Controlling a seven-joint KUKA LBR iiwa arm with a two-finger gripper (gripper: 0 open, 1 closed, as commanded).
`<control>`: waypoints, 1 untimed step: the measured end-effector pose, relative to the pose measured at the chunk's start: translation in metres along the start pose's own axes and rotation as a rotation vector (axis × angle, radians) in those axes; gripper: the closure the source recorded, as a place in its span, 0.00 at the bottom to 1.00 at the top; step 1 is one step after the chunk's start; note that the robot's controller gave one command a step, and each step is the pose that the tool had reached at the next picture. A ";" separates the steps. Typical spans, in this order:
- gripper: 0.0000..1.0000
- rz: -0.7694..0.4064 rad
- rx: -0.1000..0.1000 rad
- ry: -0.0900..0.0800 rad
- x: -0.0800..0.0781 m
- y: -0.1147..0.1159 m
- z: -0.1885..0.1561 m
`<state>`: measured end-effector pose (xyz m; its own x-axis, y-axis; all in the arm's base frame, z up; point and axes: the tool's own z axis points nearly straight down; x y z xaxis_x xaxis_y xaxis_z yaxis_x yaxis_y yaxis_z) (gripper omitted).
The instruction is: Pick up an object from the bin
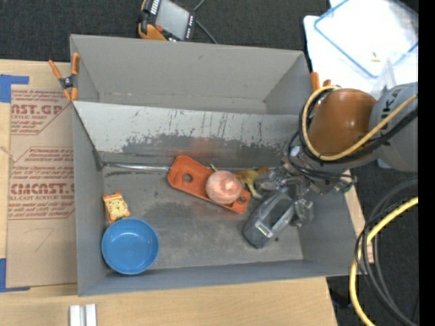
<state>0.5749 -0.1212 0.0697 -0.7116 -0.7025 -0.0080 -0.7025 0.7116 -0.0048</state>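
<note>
1. Highest, and so closest to the lens: wrist cover (pixel 340 121), brown-orange, ringed by yellow cable, at the right side of the bin (pixel 204 80).
2. Below it the gripper (pixel 260 233) reaches down to the bin floor at front right. Its grey body slants from upper right to lower left, with the tip over bare floor.
3. Gripper state: cannot tell how far open it is, as the tip reads as one grey mass. Nothing is seen held in it.
4. Nearest candidate: orange flat piece (pixel 187 175), mid-bin, lying flat. Its near end lies just beside the gripper, up and to the left of the tip. Contact between the two cannot be told.
5. Long axis of the orange flat piece runs diagonally from the back left to the front right. The broad end points towards the back wall and the narrow end towards the gripper. This axis lies roughly crosswise to the gripper body.
6. A pink ball (pixel 221 185) sits on the orange flat piece, towards its gripper-side end.
7. A yellowish scrap (pixel 253 176) lies near the wrist mechanism; its kind is unclear.
8. Well apart at left: blue bowl (pixel 129 246) in the front corner, with an orange-yellow block (pixel 115 207) just behind it.
9. Judgement: a short shift up and to the left would bring the tip over the ball and the narrow end.
</note>
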 end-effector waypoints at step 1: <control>1.00 -0.464 0.007 -0.011 -0.027 0.033 -0.002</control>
<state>0.5708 -0.0793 0.0712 -0.3217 -0.9467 -0.0142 -0.9466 0.3219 -0.0172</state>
